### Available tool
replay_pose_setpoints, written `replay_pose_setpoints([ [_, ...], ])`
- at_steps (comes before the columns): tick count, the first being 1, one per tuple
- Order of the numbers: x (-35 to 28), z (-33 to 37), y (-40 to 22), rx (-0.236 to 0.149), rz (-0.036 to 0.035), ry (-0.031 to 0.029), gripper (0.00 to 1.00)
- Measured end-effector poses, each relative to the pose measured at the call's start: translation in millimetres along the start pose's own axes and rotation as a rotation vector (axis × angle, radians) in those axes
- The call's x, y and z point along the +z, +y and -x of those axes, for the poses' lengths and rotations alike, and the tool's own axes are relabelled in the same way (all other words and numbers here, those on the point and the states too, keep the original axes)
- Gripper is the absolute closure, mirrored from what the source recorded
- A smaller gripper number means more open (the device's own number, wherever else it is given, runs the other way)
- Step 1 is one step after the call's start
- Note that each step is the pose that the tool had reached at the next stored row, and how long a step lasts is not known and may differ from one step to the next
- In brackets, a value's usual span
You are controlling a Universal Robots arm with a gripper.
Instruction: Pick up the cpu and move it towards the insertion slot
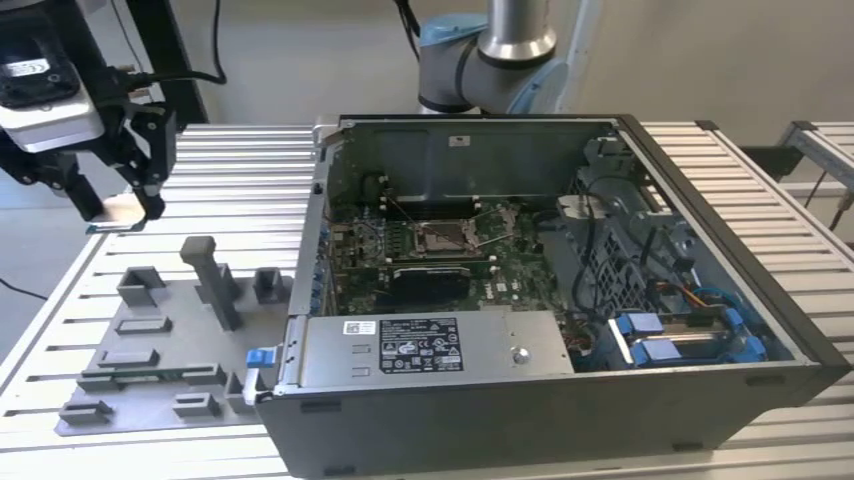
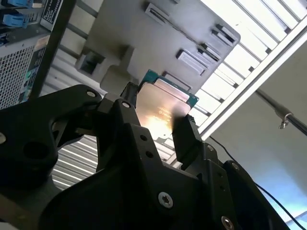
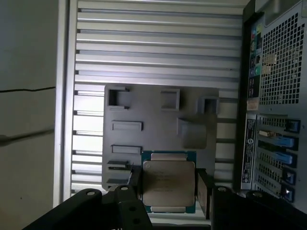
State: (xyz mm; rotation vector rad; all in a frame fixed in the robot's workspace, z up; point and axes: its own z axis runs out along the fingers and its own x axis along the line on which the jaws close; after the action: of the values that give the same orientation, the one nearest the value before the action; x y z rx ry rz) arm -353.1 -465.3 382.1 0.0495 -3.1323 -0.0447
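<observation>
The cpu [image 3: 169, 182], a thin square chip with a silvery metal face and a green edge, is clamped between the two black fingers of my gripper [image 3: 169, 186]. The second wrist view shows the same grip: the cpu [image 2: 163, 106] sits between the fingers [image 2: 184, 129]. In the exterior view my gripper [image 1: 118, 200] hangs above the table's far corner at that view's left, well clear of the case. The insertion slot [image 1: 441, 237], a silver-framed socket on the green board, lies inside the open computer case [image 1: 561, 400] near that view's middle.
A grey fixture plate [image 1: 160, 345] with raised blocks and a tall post [image 1: 207, 270] lies on the slatted aluminium table [image 1: 254, 160] between my gripper and the case. The case's wall [image 1: 320, 200] and power supply box [image 1: 414, 345] stand around the board. The arm's base [image 1: 487, 60] rises behind the case.
</observation>
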Motion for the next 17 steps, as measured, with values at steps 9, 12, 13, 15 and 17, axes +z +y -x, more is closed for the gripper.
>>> replay_pose_setpoints([
  [9, -0.2, 28.2, -0.9, 0.000, 0.0000, 0.0000, 1.00],
  [12, -0.4, 38.4, -1.2, 0.000, 0.0000, 0.0000, 1.00],
  [13, -0.4, 40.8, -1.3, 0.000, 0.0000, 0.0000, 1.00],
  [15, -0.4, 44.1, -1.4, 0.000, 0.0000, 0.0001, 1.00],
  [17, -0.4, 44.0, -1.4, 0.000, 0.0000, -0.0001, 1.00],
])
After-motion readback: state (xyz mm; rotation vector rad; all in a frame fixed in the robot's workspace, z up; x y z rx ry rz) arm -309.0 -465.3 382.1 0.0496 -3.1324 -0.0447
